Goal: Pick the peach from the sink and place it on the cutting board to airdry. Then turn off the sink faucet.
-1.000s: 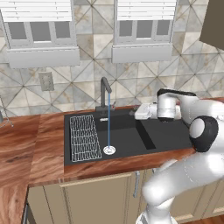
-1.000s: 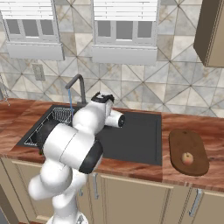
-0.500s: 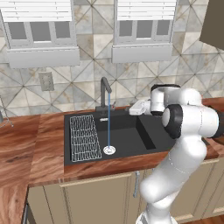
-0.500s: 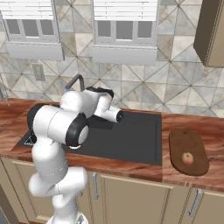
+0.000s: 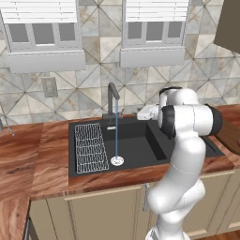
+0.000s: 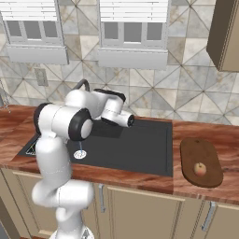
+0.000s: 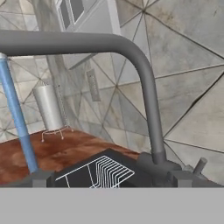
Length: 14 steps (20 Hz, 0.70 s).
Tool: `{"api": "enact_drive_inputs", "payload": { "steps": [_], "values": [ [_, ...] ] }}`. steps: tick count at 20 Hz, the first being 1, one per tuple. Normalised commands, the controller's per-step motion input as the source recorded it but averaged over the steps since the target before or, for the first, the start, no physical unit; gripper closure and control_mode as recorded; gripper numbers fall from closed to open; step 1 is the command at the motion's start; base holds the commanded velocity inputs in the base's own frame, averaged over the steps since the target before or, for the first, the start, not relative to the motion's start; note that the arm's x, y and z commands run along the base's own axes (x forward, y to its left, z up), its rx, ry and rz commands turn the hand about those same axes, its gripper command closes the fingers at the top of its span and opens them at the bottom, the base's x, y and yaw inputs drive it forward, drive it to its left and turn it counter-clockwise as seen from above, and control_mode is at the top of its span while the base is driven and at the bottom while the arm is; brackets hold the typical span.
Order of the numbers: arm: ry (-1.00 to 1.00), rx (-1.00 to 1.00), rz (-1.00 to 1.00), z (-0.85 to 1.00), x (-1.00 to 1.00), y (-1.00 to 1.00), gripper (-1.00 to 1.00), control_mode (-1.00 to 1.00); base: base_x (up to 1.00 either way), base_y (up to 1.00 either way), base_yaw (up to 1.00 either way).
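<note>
Wood countertop [image 6: 140, 179], peach [image 6: 200, 168] on cutting board [image 6: 212, 179], faucet [image 5: 112, 96] running, claw [image 5: 143, 113] state unclear

Evenly and softly lit throughout, with no single light source to pick out. No glare on the black sink [image 5: 154, 140] or the wood desk [image 6: 196, 186]; only a faint sheen on the white arm's rounded shells. Shadows weak and diffuse: slight darkening under the desk's front edge, a soft dim patch beneath the arm over the basin. Flat, clean rendered look (no grain, no motion blur). Both base views a little soft, wall-tile edges slightly smeared. Hand view sharp on the sink faucet [image 7: 144, 74], textures coarser up close, no visible bending of lines at the edges.
</note>
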Motion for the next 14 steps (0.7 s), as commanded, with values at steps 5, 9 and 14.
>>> {"api": "enact_drive_inputs", "payload": {
  "steps": [5, 9, 14],
  "values": [
    [0.00, 0.00, 0.00, -0.01, 0.13, 0.08, -1.00, -1.00, 0.00, 0.00, 0.00],
    [0.00, 0.00, 0.00, -0.03, 0.19, 0.24, -1.00, -1.00, 0.00, 0.00, 0.00],
    [0.00, -0.07, 0.06, -0.07, 0.22, 0.29, -1.00, -1.00, 0.00, 0.00, 0.00]
  ]
}}
